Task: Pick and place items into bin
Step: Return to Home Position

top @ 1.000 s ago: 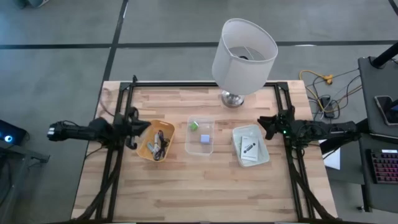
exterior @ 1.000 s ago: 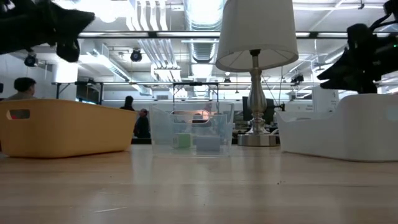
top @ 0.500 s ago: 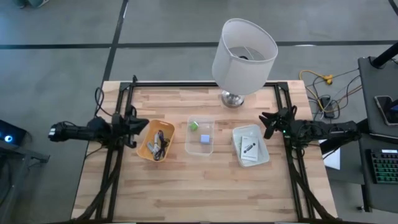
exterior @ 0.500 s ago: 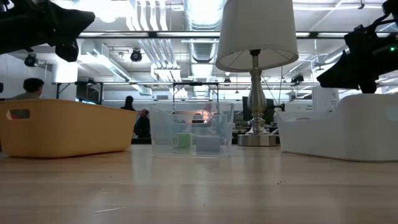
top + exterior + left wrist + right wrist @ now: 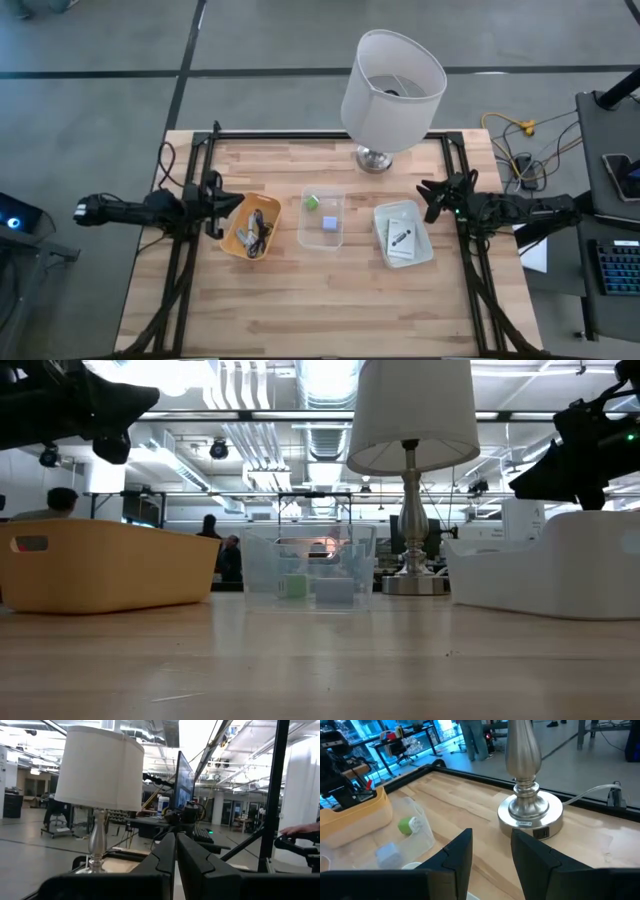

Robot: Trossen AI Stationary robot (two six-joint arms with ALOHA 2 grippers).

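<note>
Barely anything has moved in the past second: in the low view the right gripper (image 5: 427, 199) sits a shade higher, and the left gripper (image 5: 230, 204) has edged slightly inward.

Every item in sight is already binned. Two white packets (image 5: 401, 238) lie flat in the white bin (image 5: 380, 225). A green cube (image 5: 312, 202) and a grey-blue cube (image 5: 329, 224) rest apart in the clear bin (image 5: 302, 235). Coiled cables (image 5: 255, 232) fill the yellow bin (image 5: 228, 238). Nothing loose shows on the bare table (image 5: 300, 300), so the sorting looks complete and only the arms' retreat remains.

The risk now lies in that retreat. The right gripper hangs just beside the white bin's outer rim, and a low or wide swing could clip the wall and shove the bin, spilling or shifting the packets. On the other side, the left gripper is poised at the yellow bin's edge, and a dip there might nudge the bin or catch a cable loop. The lamp (image 5: 393, 90) stands at the table's far edge, near enough to the right arm that a careless sweep could jostle it.

The right gripper's fingers stand clearly parted with nothing between them. The left gripper's fingers are pressed together, holding nothing, and neither gripper appears to touch any bin.
</note>
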